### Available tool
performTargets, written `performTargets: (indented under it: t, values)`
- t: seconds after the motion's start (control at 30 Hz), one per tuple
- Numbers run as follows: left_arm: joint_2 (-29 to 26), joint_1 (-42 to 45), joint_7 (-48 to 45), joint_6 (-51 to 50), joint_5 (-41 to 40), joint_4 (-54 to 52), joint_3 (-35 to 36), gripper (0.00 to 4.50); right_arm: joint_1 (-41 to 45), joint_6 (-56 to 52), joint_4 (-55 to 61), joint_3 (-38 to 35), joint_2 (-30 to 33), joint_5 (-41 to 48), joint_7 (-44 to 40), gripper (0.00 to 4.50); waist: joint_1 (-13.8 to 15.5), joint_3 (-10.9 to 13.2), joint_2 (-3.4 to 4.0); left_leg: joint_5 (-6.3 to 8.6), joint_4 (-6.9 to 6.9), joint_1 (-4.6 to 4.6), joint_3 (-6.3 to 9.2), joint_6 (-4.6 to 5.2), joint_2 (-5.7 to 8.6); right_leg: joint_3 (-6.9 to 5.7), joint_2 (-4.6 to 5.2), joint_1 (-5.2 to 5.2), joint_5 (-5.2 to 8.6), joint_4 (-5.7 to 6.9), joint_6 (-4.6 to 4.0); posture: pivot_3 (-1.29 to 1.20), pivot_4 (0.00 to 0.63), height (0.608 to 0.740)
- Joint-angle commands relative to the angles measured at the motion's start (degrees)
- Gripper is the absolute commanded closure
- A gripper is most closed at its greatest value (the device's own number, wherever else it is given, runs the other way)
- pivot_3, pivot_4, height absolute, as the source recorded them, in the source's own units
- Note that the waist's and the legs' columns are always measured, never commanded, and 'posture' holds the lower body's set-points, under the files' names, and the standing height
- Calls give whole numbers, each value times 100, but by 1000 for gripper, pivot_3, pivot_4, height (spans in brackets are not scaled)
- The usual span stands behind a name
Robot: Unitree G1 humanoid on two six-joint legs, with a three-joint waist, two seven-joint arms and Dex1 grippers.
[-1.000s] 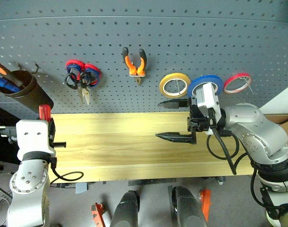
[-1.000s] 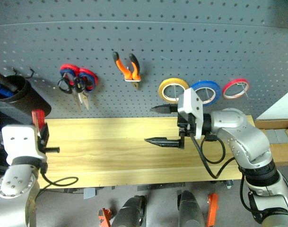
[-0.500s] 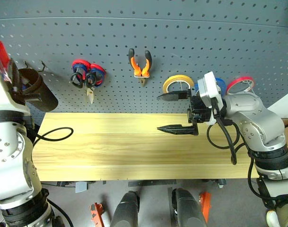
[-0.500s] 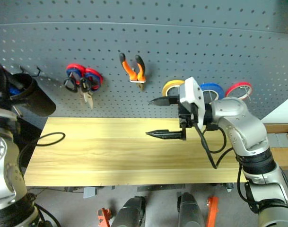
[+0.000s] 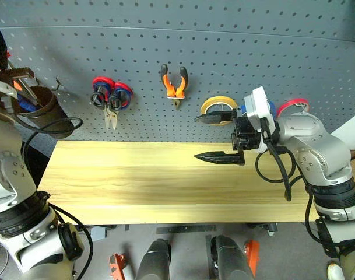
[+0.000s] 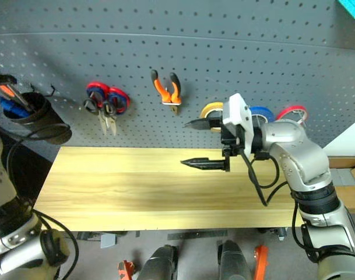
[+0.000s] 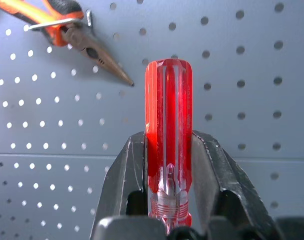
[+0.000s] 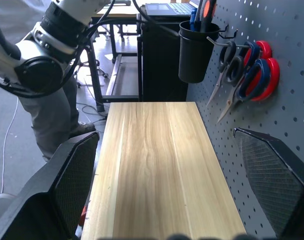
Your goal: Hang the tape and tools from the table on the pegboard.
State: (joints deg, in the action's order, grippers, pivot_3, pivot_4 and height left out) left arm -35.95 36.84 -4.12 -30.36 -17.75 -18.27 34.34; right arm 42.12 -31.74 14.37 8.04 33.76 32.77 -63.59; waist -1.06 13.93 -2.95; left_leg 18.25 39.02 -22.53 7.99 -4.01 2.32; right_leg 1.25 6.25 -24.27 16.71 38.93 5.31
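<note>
My left gripper (image 7: 168, 145) is shut on the screwdriver (image 7: 167, 115) with a translucent red handle, held upright in front of the pegboard (image 5: 235, 46). Orange-and-black pliers (image 5: 174, 83) hang from a hook there. Two pairs of scissors (image 5: 110, 100), both with red-and-blue handles, hang together left of the pliers. The blue tape (image 6: 261, 111) hangs between a yellow roll (image 5: 219, 105) and a red roll (image 5: 292, 105), partly hidden by my right wrist. My right gripper (image 5: 196, 137) stands open over the back of the table (image 5: 136, 181), pointing left, with nothing between its fingers.
A black cup (image 5: 42, 112) holding orange and blue tools hangs at the pegboard's left end, close to my left arm. In the right wrist view, a dark desk with a laptop (image 8: 166, 9) stands beyond the table's far end.
My left arm has risen to the upper left beside the black cup, carrying the red screwdriver. The head camera has shifted. The right gripper has stayed put.
</note>
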Motion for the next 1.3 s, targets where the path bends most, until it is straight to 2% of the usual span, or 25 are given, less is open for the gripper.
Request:
performTargets:
  t: [0.03,0.53,0.87,1.0,1.2,1.3]
  values:
    - [-316,94,-49,345,127,103,64,3654,7,-4,164,-178,42,90,14,0,-50,-15,3,0,0,0,2,-1,-2,-22,4,0,-3,0,-5,35,156,740]
    - [-121,-808,179,1184,748,717,-55,3654,-79,-92,329,-212,60,135,126,0,-85,-48,5,-4,3,2,16,-7,-2,-43,9,2,-7,4,-11,12,167,740]
    - [11,-642,652,1238,948,358,-116,359,-139,-124,423,-312,141,148,167,0,-87,-59,5,-4,5,2,17,-7,-1,-45,11,3,-7,6,-11,-1,174,740]
    - [-7,-431,635,1094,914,8,-327,359,-217,-180,490,-487,184,232,249,0,-87,-71,4,-4,6,2,16,-7,-1,-45,12,3,-7,6,-11,2,168,740]
    - [65,-248,-747,311,-143,-583,-1523,359,-547,-375,742,-740,444,394,346,0,-57,-145,27,-4,15,2,19,-6,9,-49,21,18,-10,4,-6,-13,167,740]
    - [177,-527,-1023,-600,-951,-989,-1615,359,-775,-488,946,-834,574,504,393,0,-101,-150,35,-4,16,3,16,-6,8,-46,21,18,-10,7,-4,-26,177,740]
